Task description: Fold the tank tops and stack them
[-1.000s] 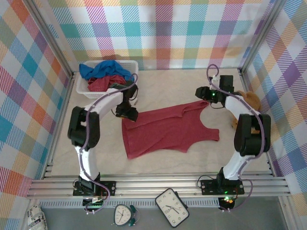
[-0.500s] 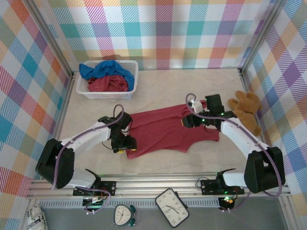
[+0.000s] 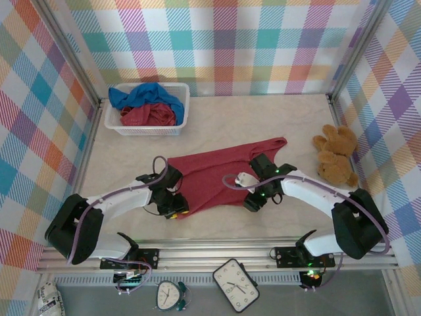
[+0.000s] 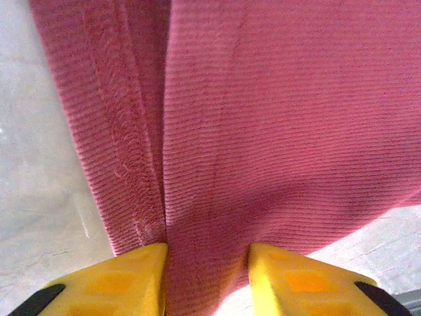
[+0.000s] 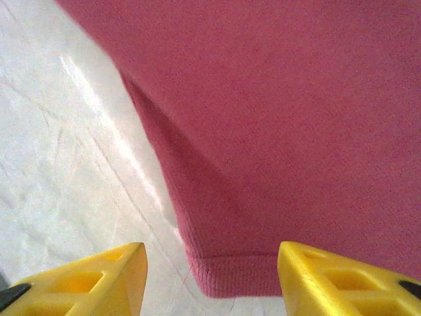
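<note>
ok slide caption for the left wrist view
left pincer pinching the bunched hem of a dark red tank top on the table

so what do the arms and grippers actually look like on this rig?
The left arm and right arm match: white link shells, black joint housings and black bases. A lilac cable loops along each. The fingers are yellow wedges with recessed faces, turning black further back.
</note>
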Motion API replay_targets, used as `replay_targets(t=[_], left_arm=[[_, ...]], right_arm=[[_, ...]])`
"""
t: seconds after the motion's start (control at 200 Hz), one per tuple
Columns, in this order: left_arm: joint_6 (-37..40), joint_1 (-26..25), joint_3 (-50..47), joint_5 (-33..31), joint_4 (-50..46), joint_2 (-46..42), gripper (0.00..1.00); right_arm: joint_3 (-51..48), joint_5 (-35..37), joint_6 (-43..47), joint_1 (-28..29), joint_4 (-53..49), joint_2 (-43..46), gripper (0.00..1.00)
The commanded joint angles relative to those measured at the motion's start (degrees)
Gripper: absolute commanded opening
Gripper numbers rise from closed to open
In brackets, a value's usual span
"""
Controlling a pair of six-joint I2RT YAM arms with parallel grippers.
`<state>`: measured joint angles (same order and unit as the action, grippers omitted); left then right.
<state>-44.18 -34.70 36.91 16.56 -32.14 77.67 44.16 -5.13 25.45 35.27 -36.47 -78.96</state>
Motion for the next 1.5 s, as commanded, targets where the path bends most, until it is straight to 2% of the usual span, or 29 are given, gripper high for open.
replay_targets(t=[0.0, 0.17, 0.31, 0.375, 0.475, 0.615, 0.775, 0.9, 1.165, 1.495], left_arm=[[-0.57, -0.91, -1.22, 1.46, 1.74, 1.5, 0.3], [1.31, -1.03, -0.73, 0.35, -1.41, 1.25, 0.18], [1.73, -1.07, -0.94, -0.16, -3.04, 0.31, 0.15], [1.79, -1.11, -1.12, -0.09, -3.37, 0.02, 0.08], [2.23, -1.11, -0.93, -0.22, -4.41, -0.49, 0.0], [4.0, -1.16, 1.31, -1.71, -9.04, -1.95, 0.0], [4.46, -0.91, 3.22, -3.37, -13.13, -4.47, 0.0], [4.93, -0.32, 5.59, -2.76, -13.74, -4.3, 0.0], [6.38, 4.37, 9.34, 0.44, -13.48, -3.52, 0.0], [9.39, 9.99, 12.24, 1.81, -13.76, -0.58, 0.0]], right_arm=[[-0.94, 4.19, 2.57, 1.46, -2.66, -0.9, 0.55], [-2.07, 5.25, 2.38, 3.8, -0.49, -3.14, 0.55], [-3.31, 5.61, 1.47, 5.82, 0.94, -4.79, 0.52], [-3.82, 6.1, 1.0, 7.01, 0.9, -5.32, 0.51], [-3.98, 9.15, 0.41, 7.38, -0.12, -5.94, 0.41], [-2.2, 9.35, -0.34, 7.36, -3.24, -2.71, 0.19], [-1.89, 7.62, -0.62, 7.36, -7.84, 2.22, 0.1], [0.11, 5.83, 0.35, 6.58, -9.35, 2.7, 0.08], [6.56, 1.98, 2.17, 0.61, -11.61, 0.09, 0.08], [11.57, 0.29, 3.28, -4.66, -9.96, -6.36, 0.08]])
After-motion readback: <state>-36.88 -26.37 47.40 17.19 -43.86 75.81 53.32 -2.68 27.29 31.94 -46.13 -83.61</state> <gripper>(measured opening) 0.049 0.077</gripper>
